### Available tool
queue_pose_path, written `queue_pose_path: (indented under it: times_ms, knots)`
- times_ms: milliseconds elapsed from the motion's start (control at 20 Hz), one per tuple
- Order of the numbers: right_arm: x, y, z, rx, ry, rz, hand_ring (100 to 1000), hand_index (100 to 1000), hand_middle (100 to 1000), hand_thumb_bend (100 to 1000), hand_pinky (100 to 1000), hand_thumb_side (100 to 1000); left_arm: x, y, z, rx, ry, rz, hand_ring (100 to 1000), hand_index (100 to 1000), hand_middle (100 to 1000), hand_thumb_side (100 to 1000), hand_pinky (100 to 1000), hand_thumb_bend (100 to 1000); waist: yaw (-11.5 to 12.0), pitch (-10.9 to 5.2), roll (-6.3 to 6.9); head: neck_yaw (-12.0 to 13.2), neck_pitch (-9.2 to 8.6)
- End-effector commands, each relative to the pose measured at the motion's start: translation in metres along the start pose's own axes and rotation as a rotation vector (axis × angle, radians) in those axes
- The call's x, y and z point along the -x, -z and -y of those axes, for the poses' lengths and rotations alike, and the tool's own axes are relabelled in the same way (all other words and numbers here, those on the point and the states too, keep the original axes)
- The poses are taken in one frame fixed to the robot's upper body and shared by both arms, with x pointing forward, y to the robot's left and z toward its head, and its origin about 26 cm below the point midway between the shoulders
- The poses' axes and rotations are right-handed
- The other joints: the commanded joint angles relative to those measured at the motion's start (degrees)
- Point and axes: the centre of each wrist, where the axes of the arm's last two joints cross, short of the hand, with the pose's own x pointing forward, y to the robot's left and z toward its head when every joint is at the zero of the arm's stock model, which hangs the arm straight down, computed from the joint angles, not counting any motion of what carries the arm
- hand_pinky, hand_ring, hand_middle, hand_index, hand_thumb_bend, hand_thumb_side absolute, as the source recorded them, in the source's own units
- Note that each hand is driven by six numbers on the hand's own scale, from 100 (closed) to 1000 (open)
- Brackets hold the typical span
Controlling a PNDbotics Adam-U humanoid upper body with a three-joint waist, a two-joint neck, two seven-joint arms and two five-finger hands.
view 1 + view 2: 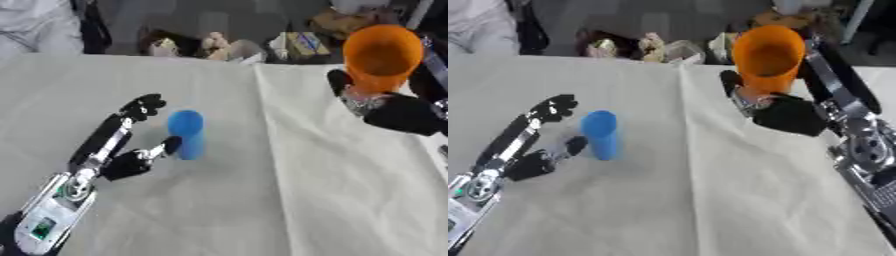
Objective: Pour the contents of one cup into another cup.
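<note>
A blue cup point(186, 133) stands upright on the pale tablecloth point(262, 200), left of the middle. My left hand point(122, 145) lies just to its left, fingers straight and spread, thumb tip close to or touching the cup's lower side. My right hand point(785, 112) holds an orange cup point(768, 57) raised above the table at the upper right, fingers and thumb curled round its lower part. The orange cup is tilted so its open mouth faces the camera. I cannot see what is inside the blue cup.
A fold in the cloth point(267, 130) runs from the far edge towards the front. Beyond the table's far edge lies clutter: bags and boxes point(297, 45) and pale fabric point(35, 25) at the far left.
</note>
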Motion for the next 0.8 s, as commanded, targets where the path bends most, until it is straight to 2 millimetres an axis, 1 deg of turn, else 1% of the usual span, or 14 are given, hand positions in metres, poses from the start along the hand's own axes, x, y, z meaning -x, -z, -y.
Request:
queue_pose_path:
  times_ms: [50, 300, 550, 800]
  knots:
    - [-0.009, 0.003, 0.006, 0.011, -0.002, 0.033, 547, 588, 635, 100, 294, 360, -0.002, 0.005, -0.007, -0.015, 0.000, 0.006, 868, 929, 952, 854, 881, 532, -0.06, -1.74, -0.91, 0.25, -0.79]
    - [-0.009, 0.003, 0.006, 0.010, 0.004, 0.033, 545, 586, 634, 100, 292, 358, 0.003, 0.007, -0.003, -0.019, 0.003, -0.020, 857, 928, 948, 857, 868, 538, -0.13, -1.68, -0.96, 0.36, -0.88]
    - [-0.009, 0.003, 0.005, 0.009, 0.007, 0.033, 544, 585, 633, 100, 290, 352, 0.006, 0.008, 0.001, -0.004, 0.008, -0.036, 864, 936, 950, 864, 876, 552, -0.23, -1.59, -0.99, 0.42, -0.95]
    - [-0.009, 0.004, 0.005, 0.005, 0.010, 0.030, 544, 585, 634, 100, 288, 345, 0.009, 0.008, 0.002, 0.011, 0.026, -0.039, 866, 939, 952, 861, 878, 534, -0.22, -1.45, -0.99, 0.46, -0.95]
